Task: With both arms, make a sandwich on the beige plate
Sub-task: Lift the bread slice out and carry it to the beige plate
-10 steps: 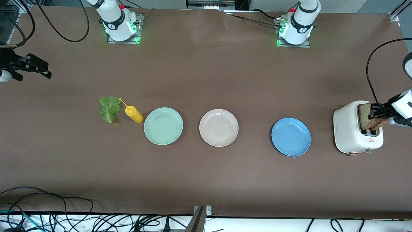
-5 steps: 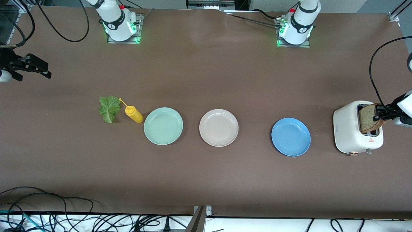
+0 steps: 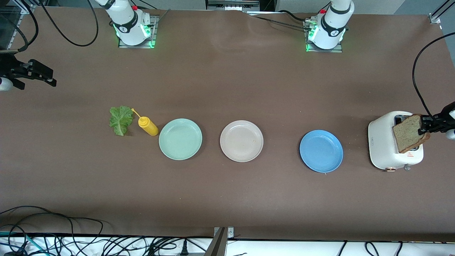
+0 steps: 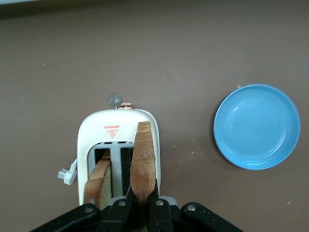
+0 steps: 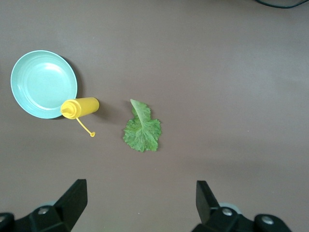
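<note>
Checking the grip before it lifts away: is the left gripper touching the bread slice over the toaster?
Touching. In the left wrist view the left gripper is shut on the bread slice, its fingers pinching the crust above the toaster.

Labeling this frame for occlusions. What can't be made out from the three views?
- Left gripper: shut on a bread slice over the toaster; its arm is cut by the front view's edge.
- Second slice in the toaster: lower part hidden in the slot, left wrist view.
- Right gripper, open, waiting over the table's end: fingertips only in right wrist view.
- Beige plate: small speck, too small to identify.
</note>
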